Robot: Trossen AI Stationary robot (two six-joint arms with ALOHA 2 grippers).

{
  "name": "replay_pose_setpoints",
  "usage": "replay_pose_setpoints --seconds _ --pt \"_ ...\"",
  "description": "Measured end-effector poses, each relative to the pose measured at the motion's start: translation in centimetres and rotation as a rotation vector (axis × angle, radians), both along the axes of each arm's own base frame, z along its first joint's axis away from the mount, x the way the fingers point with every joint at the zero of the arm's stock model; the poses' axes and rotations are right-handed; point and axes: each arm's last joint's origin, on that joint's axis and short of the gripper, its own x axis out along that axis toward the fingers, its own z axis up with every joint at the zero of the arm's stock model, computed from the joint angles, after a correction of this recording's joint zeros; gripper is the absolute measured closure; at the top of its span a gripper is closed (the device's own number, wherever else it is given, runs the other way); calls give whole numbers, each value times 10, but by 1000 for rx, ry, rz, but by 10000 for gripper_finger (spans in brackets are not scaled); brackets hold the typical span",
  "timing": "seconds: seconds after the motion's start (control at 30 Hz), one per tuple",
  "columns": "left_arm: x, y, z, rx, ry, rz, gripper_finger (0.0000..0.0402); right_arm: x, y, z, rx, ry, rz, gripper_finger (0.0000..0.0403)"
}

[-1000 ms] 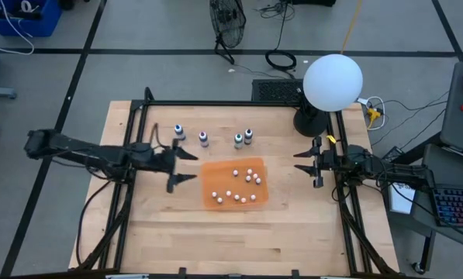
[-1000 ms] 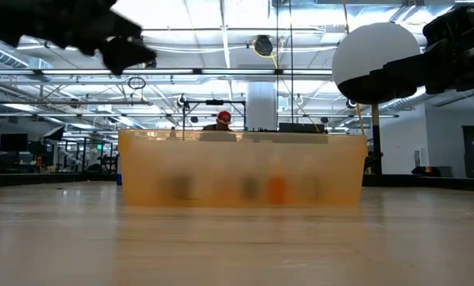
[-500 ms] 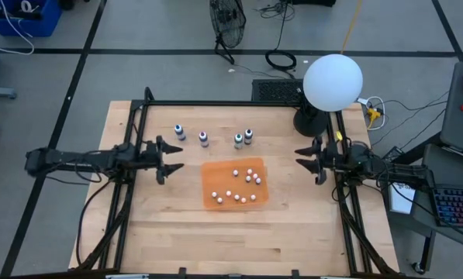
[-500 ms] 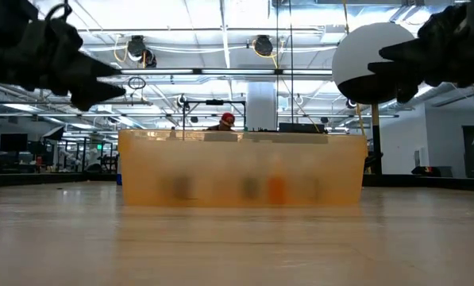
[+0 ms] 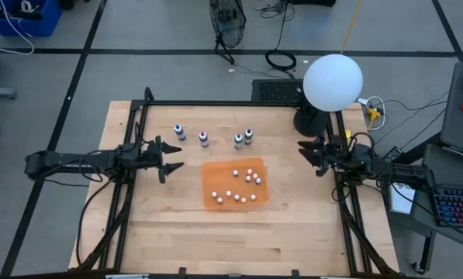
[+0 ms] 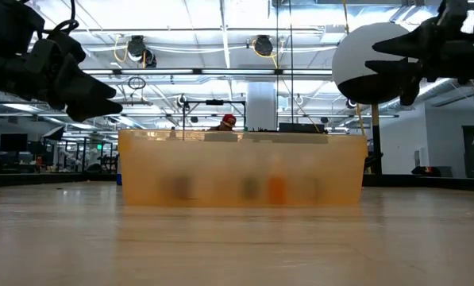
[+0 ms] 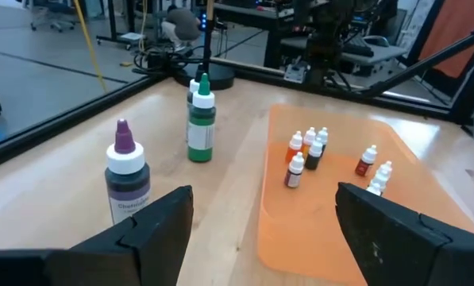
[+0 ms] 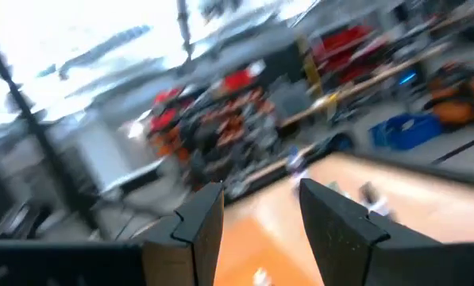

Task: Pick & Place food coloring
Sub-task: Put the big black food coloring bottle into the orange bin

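Observation:
Four small food coloring bottles stand upright on their bases in a row on the far half of the table: blue (image 5: 179, 132), purple (image 5: 204, 139), green (image 5: 238, 140) and black (image 5: 248, 136). The left wrist view shows the purple bottle (image 7: 128, 179) closest and the green bottle (image 7: 201, 123) farther off. My left gripper (image 5: 171, 158) (image 7: 268, 238) hangs open above the table, left of the row and pointing toward it. My right gripper (image 5: 307, 153) (image 8: 260, 222) is open near the table's right edge. Neither touches anything.
An orange tray (image 5: 209, 169) (image 6: 240, 171) (image 7: 300, 230) lies mid-table just nearer than the bottles, holding several tiny white-capped bottles. A lamp with a white globe (image 5: 332, 81) stands at the far right corner. Black frame rails run along the table's edges. Bare wood lies toward the near edge.
My left gripper has drawn back toward the table's left edge and come lower, away from the tray. My right gripper has shifted slightly toward the far edge and turned a little. The bottles and the tray have stayed where they were.

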Motion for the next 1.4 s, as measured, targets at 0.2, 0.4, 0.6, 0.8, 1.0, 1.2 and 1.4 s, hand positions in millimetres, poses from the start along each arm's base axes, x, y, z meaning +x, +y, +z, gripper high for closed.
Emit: replay_pose_setpoints --seconds 0.2,0.4,0.6,0.8,1.0,1.2,1.4 --pt "0 0 0 1 -1 1 85 17 -5 27 -67 286 -88 247" --pt "0 0 0 1 -3 1 92 90 -21 86 -204 771 -97 207" --pt "0 0 0 1 -2 2 100 181 -59 103 -269 1203 -54 129" --pt "0 0 0 1 -3 2 95 240 -83 84 -325 1363 46 99" --pt "0 0 0 0 -3 2 86 263 -97 61 -398 1429 97 104" --pt "0 0 0 0 -3 2 89 267 -117 41 -312 1414 150 104" --pt "0 0 1 0 -4 2 96 269 -133 17 -256 1466 173 107"
